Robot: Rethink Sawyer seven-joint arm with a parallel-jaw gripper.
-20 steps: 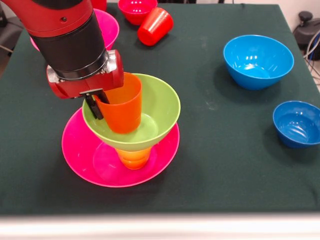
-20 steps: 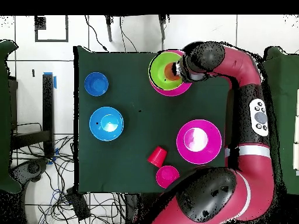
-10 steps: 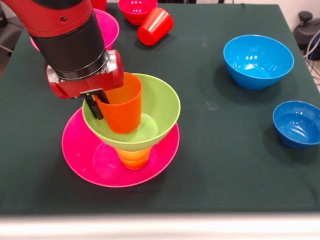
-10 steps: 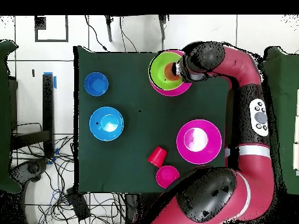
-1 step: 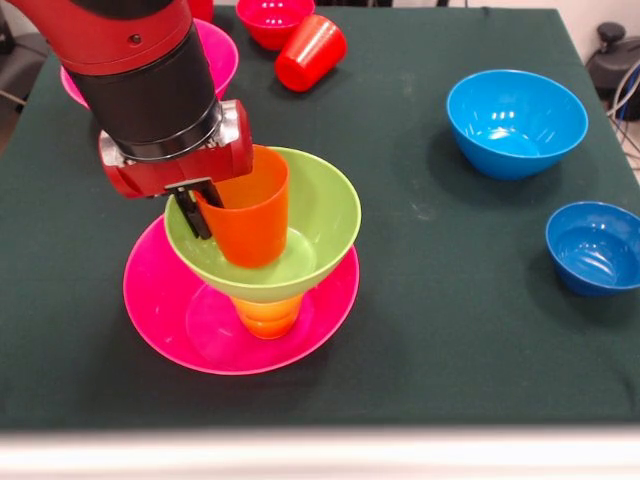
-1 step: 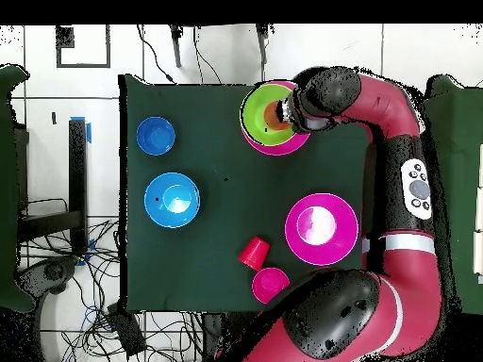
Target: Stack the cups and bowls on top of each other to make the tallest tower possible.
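A: Where is the tower?

B: At the near left of the worktop (image 5: 430,330) in the front view. A wide pink bowl (image 5: 180,325) sits lowest, an orange cup (image 5: 266,315) stands in it, and a green bowl (image 5: 320,215) rests on that cup. Another orange cup (image 5: 245,215) stands upright inside the green bowl, towards its left side.

A: And the fingers?

B: The gripper (image 5: 203,205) is at the upper orange cup's left rim. One dark finger lies against the outside of the cup wall, and the fingers are closed on that wall, holding the cup. From overhead the gripper (image 6: 288,113) sits over the green bowl (image 6: 257,118), with the arm (image 6: 401,141) curving away from it.

A: What else is on the worktop?

B: A light blue bowl (image 5: 515,120) at the far right and a small dark blue bowl (image 5: 595,248) nearer, by the right edge, both upright and well apart from the tower. At the far edge, a red cup (image 5: 310,50) lies on its side just beside a small red bowl (image 5: 273,18). A second pink bowl (image 5: 222,50) shows partly behind the arm.
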